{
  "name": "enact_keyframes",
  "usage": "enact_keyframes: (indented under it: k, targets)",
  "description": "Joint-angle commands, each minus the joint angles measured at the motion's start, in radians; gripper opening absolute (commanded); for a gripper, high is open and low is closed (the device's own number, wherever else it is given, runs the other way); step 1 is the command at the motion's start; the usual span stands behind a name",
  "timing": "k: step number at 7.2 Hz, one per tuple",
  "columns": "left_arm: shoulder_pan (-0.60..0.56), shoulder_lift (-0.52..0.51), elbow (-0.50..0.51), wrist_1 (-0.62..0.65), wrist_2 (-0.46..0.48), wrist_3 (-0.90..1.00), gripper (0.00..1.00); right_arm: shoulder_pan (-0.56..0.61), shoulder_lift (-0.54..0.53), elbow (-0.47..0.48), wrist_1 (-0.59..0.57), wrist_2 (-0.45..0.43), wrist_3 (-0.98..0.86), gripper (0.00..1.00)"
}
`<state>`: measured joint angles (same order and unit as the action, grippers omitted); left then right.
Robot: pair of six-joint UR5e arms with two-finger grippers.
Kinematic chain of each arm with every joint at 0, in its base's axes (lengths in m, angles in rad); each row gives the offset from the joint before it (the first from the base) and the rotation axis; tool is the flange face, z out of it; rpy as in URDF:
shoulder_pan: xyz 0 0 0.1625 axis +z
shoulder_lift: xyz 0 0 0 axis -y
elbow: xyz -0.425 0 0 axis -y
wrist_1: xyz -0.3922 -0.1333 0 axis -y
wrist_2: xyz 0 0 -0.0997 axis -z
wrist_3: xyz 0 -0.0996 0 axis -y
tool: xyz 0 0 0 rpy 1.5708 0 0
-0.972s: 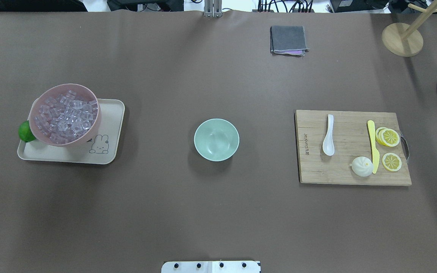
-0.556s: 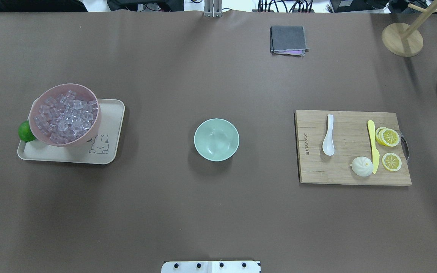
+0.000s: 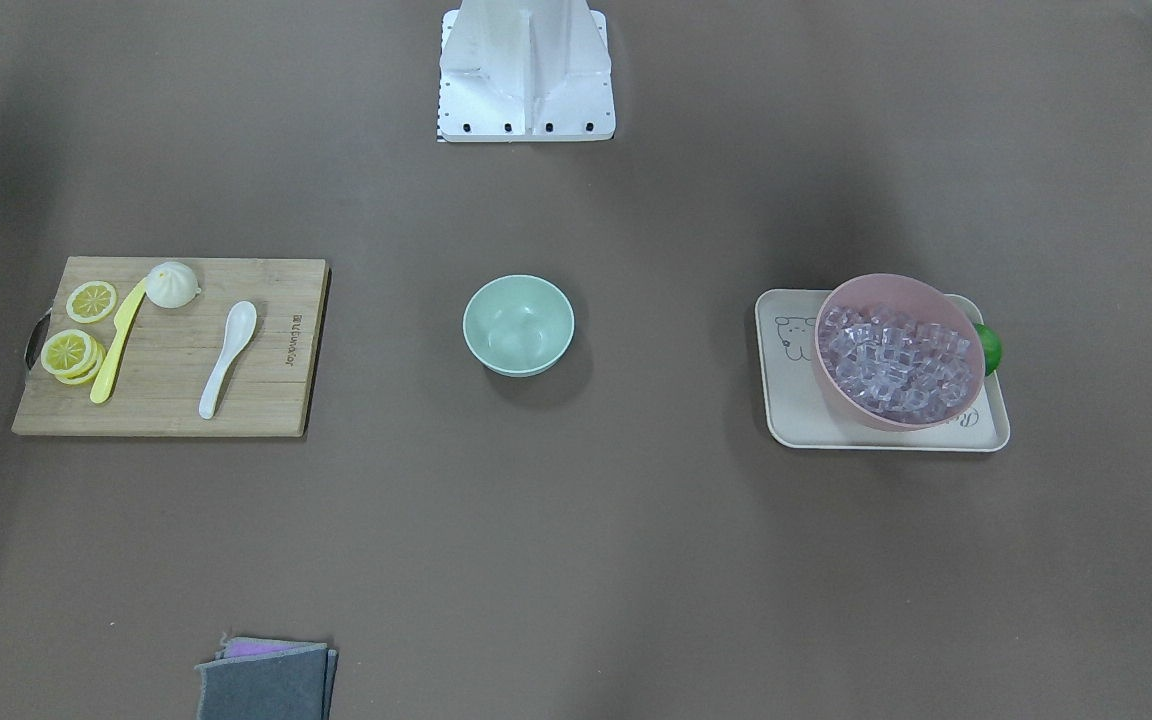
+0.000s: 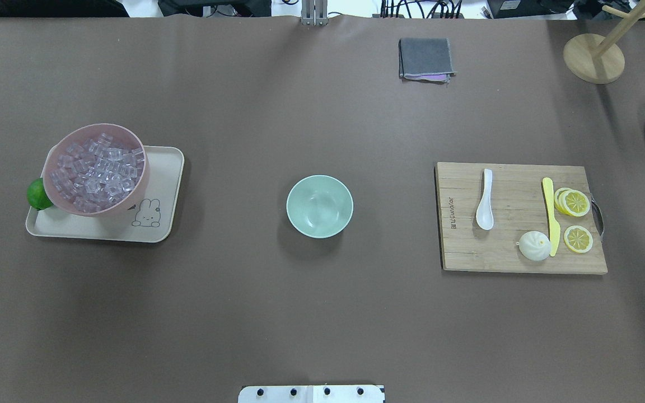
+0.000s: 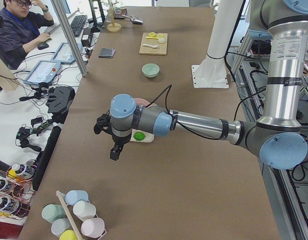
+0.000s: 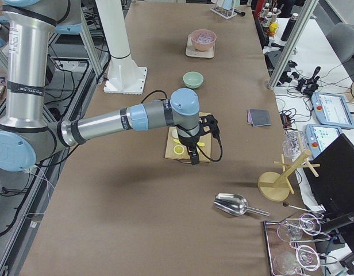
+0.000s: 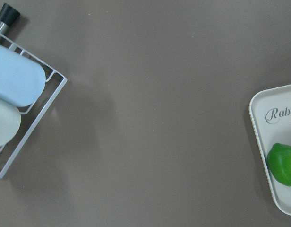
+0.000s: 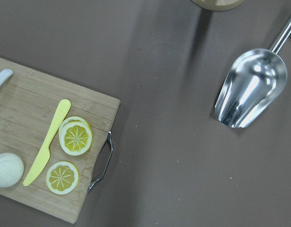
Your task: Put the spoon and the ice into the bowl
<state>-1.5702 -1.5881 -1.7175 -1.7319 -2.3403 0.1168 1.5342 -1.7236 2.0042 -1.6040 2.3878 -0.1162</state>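
Left gripper [image 5: 115,152] first: it hangs fingers-down above bare table out on the robot's left, well past the bowl [image 4: 319,206]. It shows only in the side view, so I cannot tell how far its jaws stand apart. Its wrist camera looks down on a tray [image 7: 259,123] corner carrying a lime [image 7: 283,163].

The right gripper [image 6: 193,157] hangs out on the bowl's other side, over bare table past the end of the cutting board [image 4: 513,254] farthest from the bowl. It too shows only in a side view, so whether it is wide or narrow I cannot tell. Neither gripper touches anything.

Now the table. The bowl sits upright in the middle with nothing in it. To its right on the robot's side lies the board, and the spoon [image 4: 485,200] rests on the end nearer the bowl, scoop toward the robot, handle pointing away. Farther from the bowl on the same board come a yellow knife [image 4: 550,215], lemon slices [image 4: 574,202] and a white bun [image 4: 534,245], which touches the knife. Beyond the board, farther again from the bowl, lies a metal scoop [image 8: 249,92].

To the bowl's left, well apart from it, the ice [image 4: 97,170] is heaped in a pink bowl [image 4: 125,205] standing on the tray. The lime sits just beside the pink bowl on the side away from the mint bowl. A folded grey cloth [image 4: 425,57] lies across the table, beyond the bowl and off to its right.
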Motion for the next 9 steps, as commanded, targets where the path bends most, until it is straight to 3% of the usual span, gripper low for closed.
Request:
enact_keyframes:
  k: [1,3,5,7,9]
  targets:
    - [-0.001,0.004,0.016,-0.119,0.001,-0.002,0.98,0.001,-0.001,-0.002,0.083,-0.001,0.012,1.00]
    - [-0.001,-0.015,0.025,-0.167,-0.001,-0.080,0.98,0.009,-0.019,-0.005,0.204,-0.002,0.016,1.00]
    - [0.021,-0.018,0.009,-0.288,-0.002,-0.194,0.98,-0.006,-0.001,-0.002,0.222,0.005,0.174,1.00]
    - [0.134,-0.012,-0.007,-0.398,-0.007,-0.454,0.98,-0.137,0.041,0.002,0.332,-0.004,0.481,1.00]
    - [0.276,0.003,-0.010,-0.610,0.006,-0.855,0.98,-0.334,0.064,0.007,0.471,-0.147,0.805,1.00]
